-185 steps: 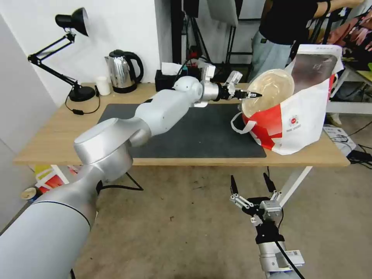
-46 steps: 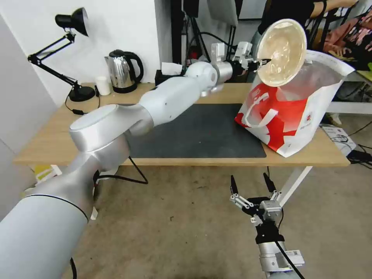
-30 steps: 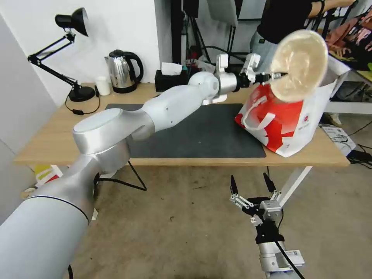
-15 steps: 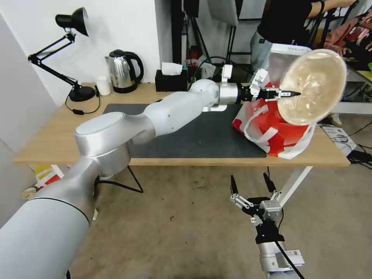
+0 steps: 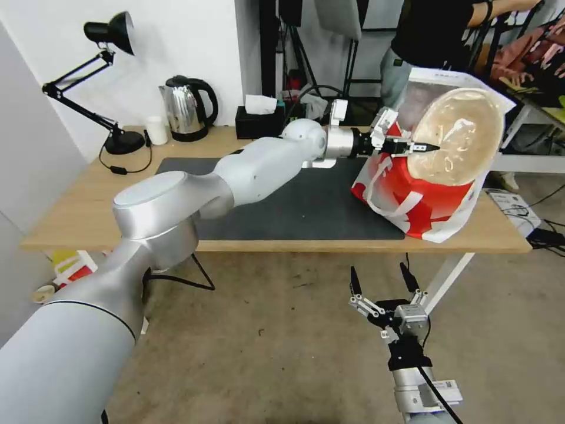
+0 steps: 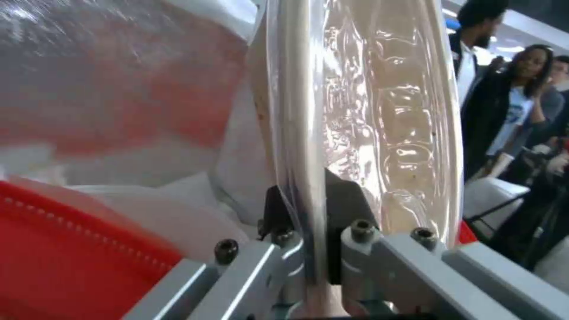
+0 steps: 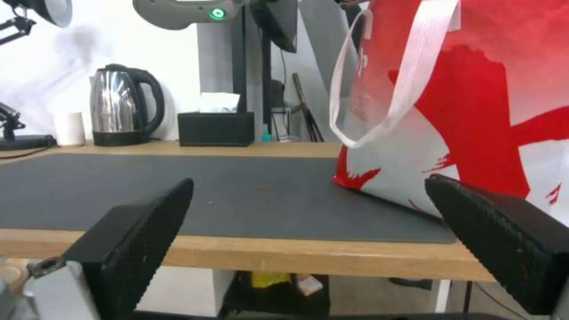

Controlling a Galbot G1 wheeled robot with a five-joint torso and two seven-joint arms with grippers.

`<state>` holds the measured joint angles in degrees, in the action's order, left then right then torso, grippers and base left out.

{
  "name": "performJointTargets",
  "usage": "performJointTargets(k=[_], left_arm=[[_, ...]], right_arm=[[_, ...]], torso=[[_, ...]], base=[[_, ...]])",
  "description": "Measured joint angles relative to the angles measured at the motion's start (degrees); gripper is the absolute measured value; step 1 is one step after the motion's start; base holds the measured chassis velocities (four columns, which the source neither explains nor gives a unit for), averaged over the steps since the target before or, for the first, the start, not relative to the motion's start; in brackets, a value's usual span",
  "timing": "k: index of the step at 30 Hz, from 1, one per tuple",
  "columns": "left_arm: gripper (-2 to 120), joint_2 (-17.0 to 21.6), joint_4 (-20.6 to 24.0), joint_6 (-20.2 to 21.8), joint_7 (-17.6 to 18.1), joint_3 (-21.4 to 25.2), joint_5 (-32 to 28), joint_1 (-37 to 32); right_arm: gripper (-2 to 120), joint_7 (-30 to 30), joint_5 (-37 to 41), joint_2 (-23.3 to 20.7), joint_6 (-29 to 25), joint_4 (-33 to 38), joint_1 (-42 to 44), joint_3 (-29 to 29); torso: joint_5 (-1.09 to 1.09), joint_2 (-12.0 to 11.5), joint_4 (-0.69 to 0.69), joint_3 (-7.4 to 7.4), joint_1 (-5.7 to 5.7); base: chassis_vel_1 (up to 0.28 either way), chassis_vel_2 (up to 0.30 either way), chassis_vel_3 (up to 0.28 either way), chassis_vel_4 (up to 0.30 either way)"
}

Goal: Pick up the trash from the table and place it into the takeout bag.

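In the head view the left gripper [image 5: 425, 146] is clamped on the rim of the round beige paper bowl [image 5: 456, 135], held on edge at the mouth of the large red-and-white takeout bag [image 5: 421, 197] at the three o'clock end of the light-wood table [image 5: 82, 212]; the right gripper [image 5: 382, 281] hangs spread apart below the table edge. In the left wrist view the fingers [image 6: 341, 200] pinch only the thin rim, so the bowl could slip, or catch the bag's lip and tip it. In the right wrist view the bag [image 7: 474, 111] leans near the table's edge, a risk if pushed.

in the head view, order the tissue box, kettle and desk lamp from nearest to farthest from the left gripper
From the left gripper, at the bag:
1. Tissue box, back edge of the table.
2. Kettle, further left along the back.
3. Desk lamp, table's far left corner.
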<state>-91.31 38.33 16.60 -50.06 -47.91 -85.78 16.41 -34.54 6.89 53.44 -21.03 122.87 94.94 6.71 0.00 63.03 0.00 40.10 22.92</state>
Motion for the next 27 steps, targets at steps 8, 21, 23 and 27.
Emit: performJointTargets(k=[8, 21, 23, 27], left_arm=[[0, 0.0, -1.1, -1.2, 5.2, 3.7, 0.8, 0.7], [0, 0.1, -1.4, -1.3, 9.1, 7.4, 0.6, 1.3], [0, 0.1, -1.4, -1.3, 9.2, 7.4, 0.6, 1.3], [0, 0.1, -1.4, -1.3, 9.3, 7.4, 0.6, 1.2]], right_arm=[[100, 0.0, 0.0, 0.0, 0.0, 0.0, 0.0, 0.0], [100, 0.0, 0.0, 0.0, 0.0, 0.0, 0.0, 0.0], [100, 0.0, 0.0, 0.0, 0.0, 0.0, 0.0, 0.0], [100, 0.0, 0.0, 0.0, 0.0, 0.0, 0.0, 0.0]], torso=[[0.00, 0.0, 0.01, 0.00, 0.00], [0.00, 0.0, 0.00, 0.00, 0.00], [0.01, 0.0, 0.00, 0.00, 0.00], [0.00, 0.0, 0.00, 0.00, 0.00]], base=[[0.000, 0.000, 0.000, 0.000], [0.000, 0.000, 0.000, 0.000], [0.000, 0.000, 0.000, 0.000], [0.000, 0.000, 0.000, 0.000]])
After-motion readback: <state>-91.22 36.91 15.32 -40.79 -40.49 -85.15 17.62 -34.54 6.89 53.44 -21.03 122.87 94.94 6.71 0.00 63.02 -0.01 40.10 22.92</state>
